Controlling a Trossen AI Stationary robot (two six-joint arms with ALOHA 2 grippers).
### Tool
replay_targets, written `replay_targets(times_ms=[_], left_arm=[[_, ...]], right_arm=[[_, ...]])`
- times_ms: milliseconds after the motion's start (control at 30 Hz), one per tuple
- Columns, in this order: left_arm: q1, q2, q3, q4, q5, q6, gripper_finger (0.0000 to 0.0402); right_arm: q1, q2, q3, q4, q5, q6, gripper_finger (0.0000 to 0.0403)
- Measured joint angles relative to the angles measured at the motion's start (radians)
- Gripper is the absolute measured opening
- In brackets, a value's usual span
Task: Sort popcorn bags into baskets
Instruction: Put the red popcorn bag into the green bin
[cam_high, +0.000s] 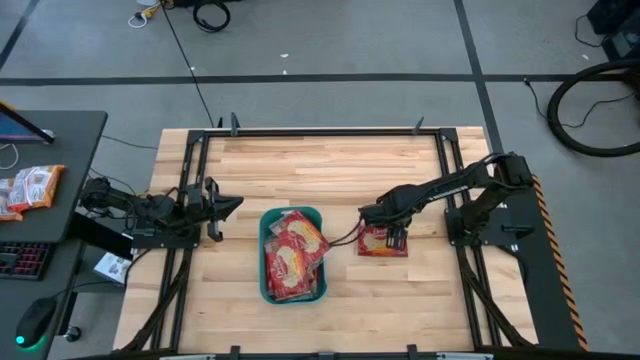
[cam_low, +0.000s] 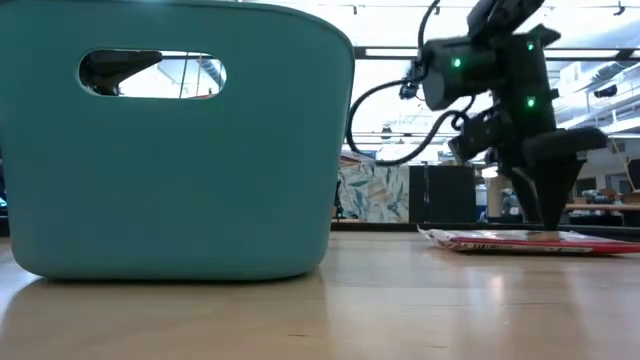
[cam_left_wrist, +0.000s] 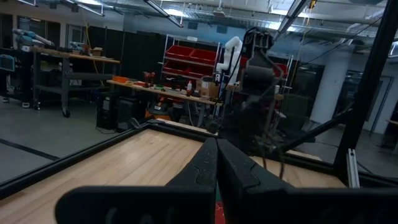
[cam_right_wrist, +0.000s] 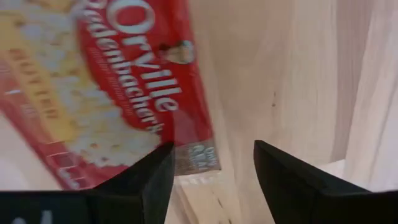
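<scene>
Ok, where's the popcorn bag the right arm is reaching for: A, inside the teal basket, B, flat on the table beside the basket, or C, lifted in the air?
B: the popcorn bag lies flat on the table, right of the basket, under the open right gripper.

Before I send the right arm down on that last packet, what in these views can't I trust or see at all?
- Count of red popcorn packets in the teal plastic bin: they overlap in the high view, and the bin wall hides them in the low view.
- Red popcorn packet on the table: the right gripper covers part of it in the high view; the right wrist view cuts it off.
- Left gripper: its wrist view shows its shut fingers, which block the table ahead.
</scene>
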Motion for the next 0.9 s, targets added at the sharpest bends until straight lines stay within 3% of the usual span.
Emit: replay_targets(times_ms=[267,367,500,733,900], left_arm=[[0.000,0.000,0.000,-0.001,0.000,0.001,0.0007],[0.000,0.000,0.000,-0.001,0.000,0.001,0.0007],[0.000,0.000,0.000,-0.001,0.000,0.002,0.0007],[0.000,0.000,0.000,-0.001,0.000,0.000,0.0007],[0.000,0.000,0.000,-0.002,0.000,0.001,0.0007]], right_arm=[[-0.039,-0.004,-0.091,0.107,-0.096,-0.027,0.0220],[-0.027,-0.006,-0.121,0.142,-0.077,-0.026,0.0203],[-0.017,-0.006,-0.129,0.153,-0.055,0.005,0.0156],[0.000,-0.003,-0.131,0.169,-0.051,0.052,0.0019],[0.026,-0.002,-0.080,0.128,-0.035,0.070,0.0011]])
